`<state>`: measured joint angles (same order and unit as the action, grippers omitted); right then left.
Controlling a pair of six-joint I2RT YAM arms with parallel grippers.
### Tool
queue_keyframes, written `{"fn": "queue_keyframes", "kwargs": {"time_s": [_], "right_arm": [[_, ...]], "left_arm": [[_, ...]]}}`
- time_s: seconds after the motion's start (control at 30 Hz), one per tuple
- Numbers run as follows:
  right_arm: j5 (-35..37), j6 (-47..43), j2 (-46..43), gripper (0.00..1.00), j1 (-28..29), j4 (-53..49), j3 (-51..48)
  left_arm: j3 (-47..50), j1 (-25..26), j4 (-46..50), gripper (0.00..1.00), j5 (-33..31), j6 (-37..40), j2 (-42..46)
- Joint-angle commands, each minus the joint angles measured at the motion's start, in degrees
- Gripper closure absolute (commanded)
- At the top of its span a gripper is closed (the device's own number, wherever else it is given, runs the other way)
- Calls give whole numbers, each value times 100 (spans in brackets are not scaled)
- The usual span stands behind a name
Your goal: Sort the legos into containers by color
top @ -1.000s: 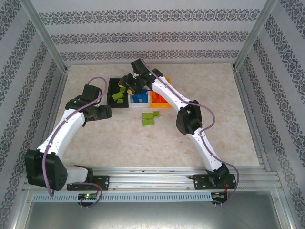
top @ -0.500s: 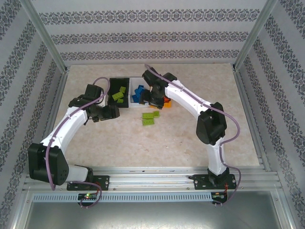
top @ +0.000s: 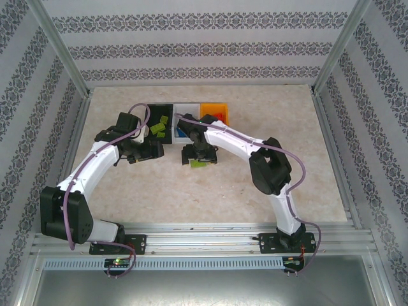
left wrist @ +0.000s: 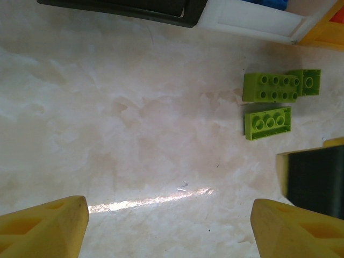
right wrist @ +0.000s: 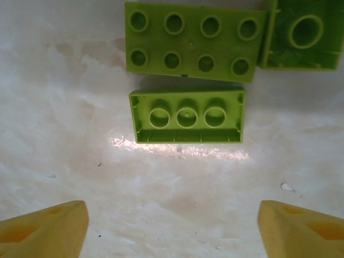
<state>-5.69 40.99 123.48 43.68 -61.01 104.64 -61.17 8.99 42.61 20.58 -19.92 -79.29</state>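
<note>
Three lime green legos lie loose on the table: a studded one (right wrist: 193, 40), an upturned one (right wrist: 188, 115) and a third (right wrist: 303, 35) at the right. My right gripper (right wrist: 172, 228) hangs open just above and on the near side of them, nothing between its fingers; in the top view it (top: 199, 154) covers most of the green legos (top: 199, 164). My left gripper (left wrist: 172, 231) is open over bare table left of the same legos (left wrist: 267, 122). The black container (top: 153, 113) holds green legos, the white container (top: 187, 109) blue ones, the orange container (top: 213, 109) red ones.
The containers stand side by side behind the loose legos, the black one closest to my left gripper (top: 153, 151). A yellow and black finger of the right gripper (left wrist: 314, 180) shows at the right of the left wrist view. Patterned walls enclose the table.
My right arm swung back from over the containers and came down over the loose green legos, its jaws spreading wider. My left gripper shifted slightly right.
</note>
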Motion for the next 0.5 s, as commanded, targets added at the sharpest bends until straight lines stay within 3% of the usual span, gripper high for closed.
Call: {"fn": "queue_keyframes", "kwargs": {"time_s": [0.0, 0.47], "right_arm": [[174, -200, 230, 14, -8, -335, 278], [130, -228, 656, 13, -34, -350, 547]], "left_arm": [[19, 45, -78, 20, -16, 74, 1], [60, 42, -95, 19, -28, 69, -13]]}}
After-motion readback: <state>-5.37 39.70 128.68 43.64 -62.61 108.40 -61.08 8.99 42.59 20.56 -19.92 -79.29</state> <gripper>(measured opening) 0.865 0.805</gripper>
